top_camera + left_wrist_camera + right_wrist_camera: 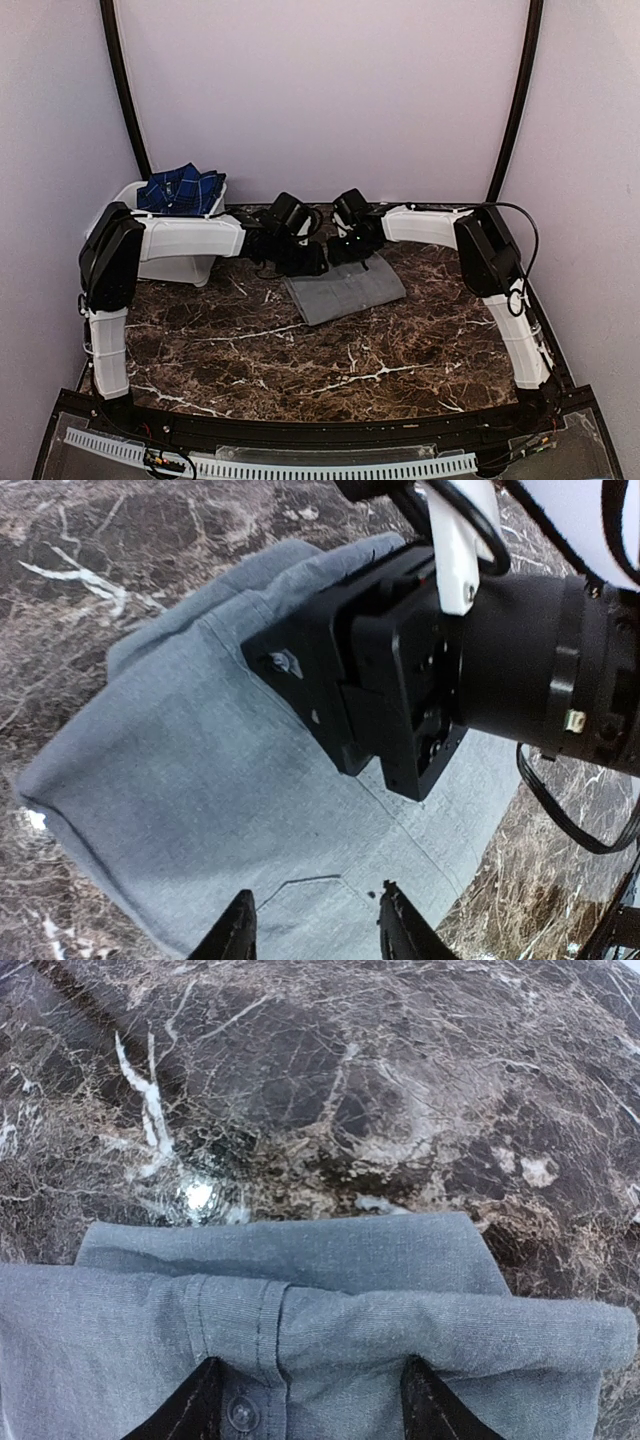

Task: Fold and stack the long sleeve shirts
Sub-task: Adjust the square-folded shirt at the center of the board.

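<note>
At the far left a white tub [178,270] holds the navy-and-blue plaid shirt [182,189], bunched in its top, well apart from the other garment. The left gripper [315,900] hangs over the far part of the grey shirt [345,290], its fingers [238,935] spread apart with nothing between them. The grey shirt lies folded flat at the middle of the dark marble table [300,365]. The right gripper [312,1370] sits low over the shirt's far folded edge, just beside the left one. Its jaws are parted too, and a pale button [240,1415] shows by its left finger.
</note>
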`<state>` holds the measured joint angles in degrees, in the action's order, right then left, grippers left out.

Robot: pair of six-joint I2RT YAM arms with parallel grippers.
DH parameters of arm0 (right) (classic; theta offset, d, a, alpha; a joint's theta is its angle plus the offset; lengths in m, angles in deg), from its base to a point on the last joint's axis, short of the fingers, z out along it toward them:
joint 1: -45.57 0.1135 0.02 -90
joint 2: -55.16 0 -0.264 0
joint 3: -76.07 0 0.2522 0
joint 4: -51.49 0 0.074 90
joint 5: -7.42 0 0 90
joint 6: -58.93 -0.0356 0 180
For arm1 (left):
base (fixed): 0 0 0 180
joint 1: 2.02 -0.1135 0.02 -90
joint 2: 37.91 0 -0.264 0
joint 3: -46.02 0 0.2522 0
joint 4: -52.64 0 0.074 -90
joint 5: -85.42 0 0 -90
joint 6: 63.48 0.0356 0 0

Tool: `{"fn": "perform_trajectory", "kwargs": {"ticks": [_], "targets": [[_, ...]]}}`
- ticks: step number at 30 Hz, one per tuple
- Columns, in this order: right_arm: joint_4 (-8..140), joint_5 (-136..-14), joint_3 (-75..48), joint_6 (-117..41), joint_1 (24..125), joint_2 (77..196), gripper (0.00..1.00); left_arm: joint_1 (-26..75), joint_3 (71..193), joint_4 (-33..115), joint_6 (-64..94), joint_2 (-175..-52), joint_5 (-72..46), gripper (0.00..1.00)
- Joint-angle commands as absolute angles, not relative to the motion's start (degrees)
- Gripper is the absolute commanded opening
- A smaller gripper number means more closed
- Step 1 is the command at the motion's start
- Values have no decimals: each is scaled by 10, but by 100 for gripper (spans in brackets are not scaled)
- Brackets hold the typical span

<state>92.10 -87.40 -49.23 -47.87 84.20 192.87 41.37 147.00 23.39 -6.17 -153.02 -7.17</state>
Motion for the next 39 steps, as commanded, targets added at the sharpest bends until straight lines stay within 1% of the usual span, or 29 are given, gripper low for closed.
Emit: {"fn": "perform_trajectory", "kwargs": {"ticks": [1, 6, 10, 13, 17, 20, 22, 25, 29, 33, 36, 39], "targets": [[963, -890, -471, -512, 844, 1939, 59, 422, 1481, 250, -71, -1559, -103, 40], [954, -896, -406, -539, 843, 1901, 60, 436, 1465, 273, -73, -1579, -131, 38], [932, -885, -328, -560, 842, 1856, 60, 450, 1442, 251, -77, -1579, -131, 37], [893, -861, -237, -584, 844, 1804, 59, 459, 1411, 234, -81, -1560, -132, 36], [821, -829, -78, -631, 854, 1704, 59, 470, 1351, 218, -83, -1525, -134, 35], [795, -812, -9, -657, 857, 1650, 59, 472, 1298, 214, -84, -1503, -130, 35], [794, -817, 5, -659, 857, 1629, 60, 472, 1278, 213, -84, -1489, -128, 35], [800, -821, -5, -644, 845, 1623, 59, 471, 1268, 214, -84, -1477, -134, 35], [801, -805, -16, -623, 812, 1639, 51, 471, 1275, 214, -85, -1475, -137, 35], [744, -744, 25, -598, 772, 1644, 50, 471, 1278, 215, -88, -1473, -135, 34], [696, -662, 52, -572, 728, 1651, 51, 472, 1279, 216, -89, -1474, -135, 34], [675, -598, 51, -543, 698, 1664, 54, 472, 1281, 214, -88, -1474, -136, 34]]}}
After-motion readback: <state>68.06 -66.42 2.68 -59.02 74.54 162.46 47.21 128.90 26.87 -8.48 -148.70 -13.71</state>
